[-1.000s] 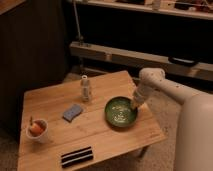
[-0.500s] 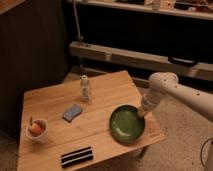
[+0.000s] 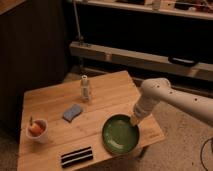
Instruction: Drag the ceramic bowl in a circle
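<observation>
One wooden table (image 3: pixel 55 100) takes most of the lower left and centre of the frame, and it is the largest thing we see; its top is pale and stands over a speckled floor. Behind it, across the upper part of the frame, a long pale rail (image 3: pixel 125 54) runs in front of a dark wall.

Next in size is the white robot arm (image 3: pixel 167 96). It enters from the right edge, goes to the left and then bends down toward the table's right side.

Then comes the ceramic bowl (image 3: pixel 117 137), which is round, shallow and glossy dark green. It is held by its rim above the table near the lower right corner, a little right of the frame's centre and low, and its lower edge is close to the front edge of the table.

Smaller things lie to the left of it, all well apart from the bowl. A dark striped block (image 3: pixel 77 156) is at the bottom (we cannot say what it is). A white cup (image 3: pixel 38 131) with something orange inside stands at the left edge of the table. A grey-blue sponge (image 3: pixel 73 112) lies near the middle, and a small pale bottle (image 3: pixel 86 88) stands upright just above it.

Last, the gripper (image 3: pixel 135 120) points down at the upper right rim of the bowl and meets it there. It is closed.
</observation>
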